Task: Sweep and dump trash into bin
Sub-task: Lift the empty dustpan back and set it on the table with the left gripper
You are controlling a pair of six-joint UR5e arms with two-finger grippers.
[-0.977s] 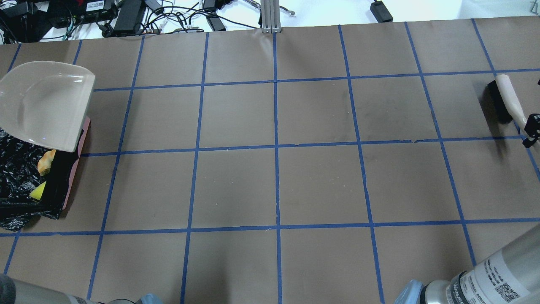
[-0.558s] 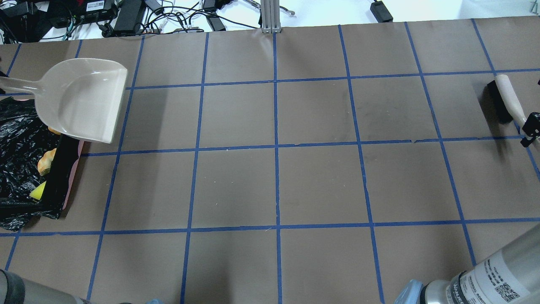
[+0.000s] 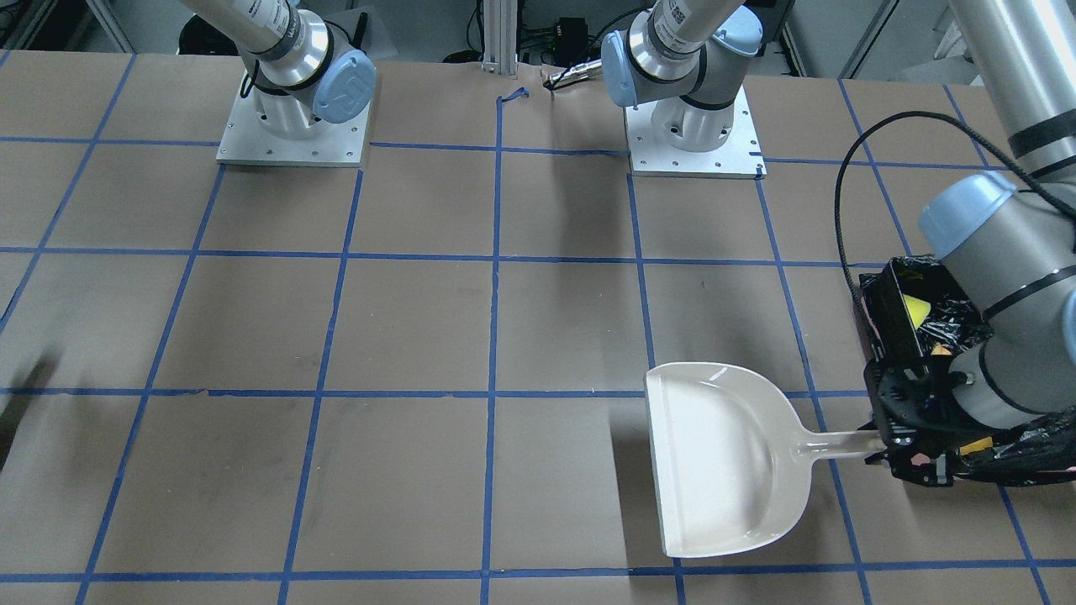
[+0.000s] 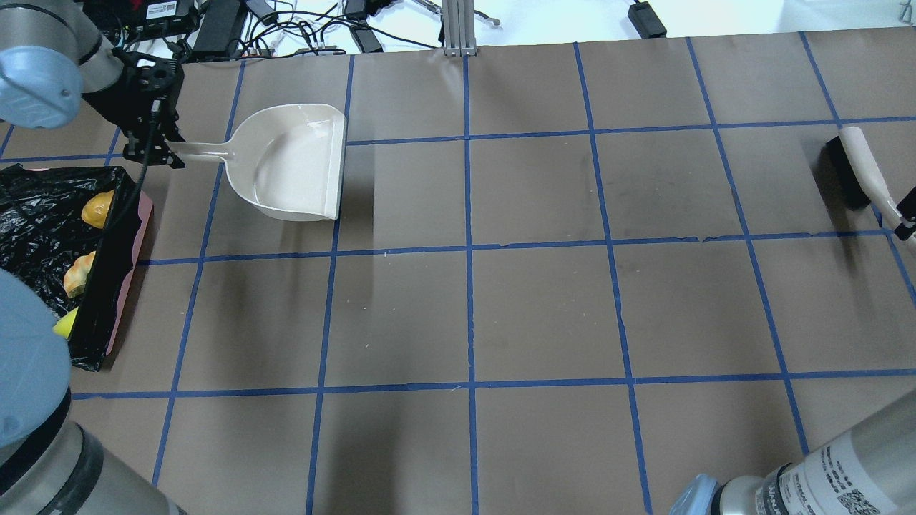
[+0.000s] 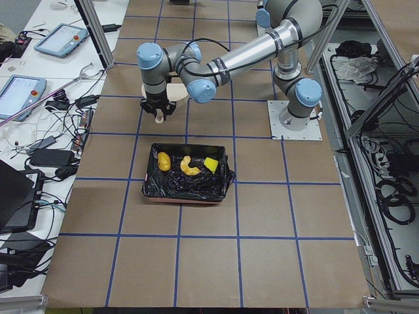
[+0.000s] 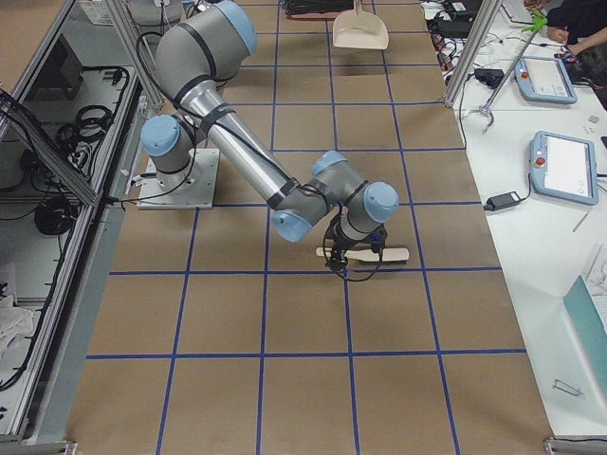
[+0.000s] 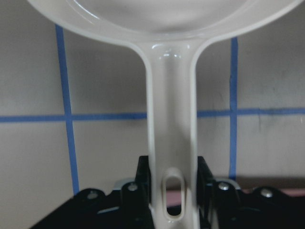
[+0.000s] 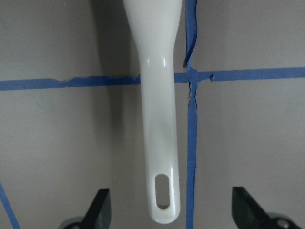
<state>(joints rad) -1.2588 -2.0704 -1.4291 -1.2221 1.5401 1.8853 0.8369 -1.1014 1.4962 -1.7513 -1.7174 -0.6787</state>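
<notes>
Right, closest to the robot's base on its left side I have the bin (image 4: 140,227), a pink box lined with crinkled black plastic, standing on the worktop (image 4: 544,315). All three bits of trash lie inside it in a row. The green-topped sponge piece (image 4: 63,325) is nearest the robot. The pale crescent slice (image 4: 79,272) is in the middle and the yellow-brown lump (image 4: 96,209) is farthest. From the left-end camera they sit apart from one another on the liner.

Just beyond the bin's far end, the left hand (image 4: 172,152) is clamped on the end of the dustpan (image 4: 297,168) handle. My left wrist view shows both fingers (image 7: 143,176) pressed against the handle's sides at its hanging hole. The pan points toward the middle of the worktop, bowl facing up, and casts a shadow past its lip. I can't tell whether that lip touches the paper.

Over on the robot's right, at about the same depth, the brush (image 4: 855,168) lies on the worktop with its black bristles toward the centre. The right hand (image 8: 174,210) hovers over the tip of its handle with the fingers spread wide, one on each side, touching nothing.

Past the far edge I see an aluminium post (image 4: 458,25) and a tangle of cables (image 4: 286,28).
</notes>
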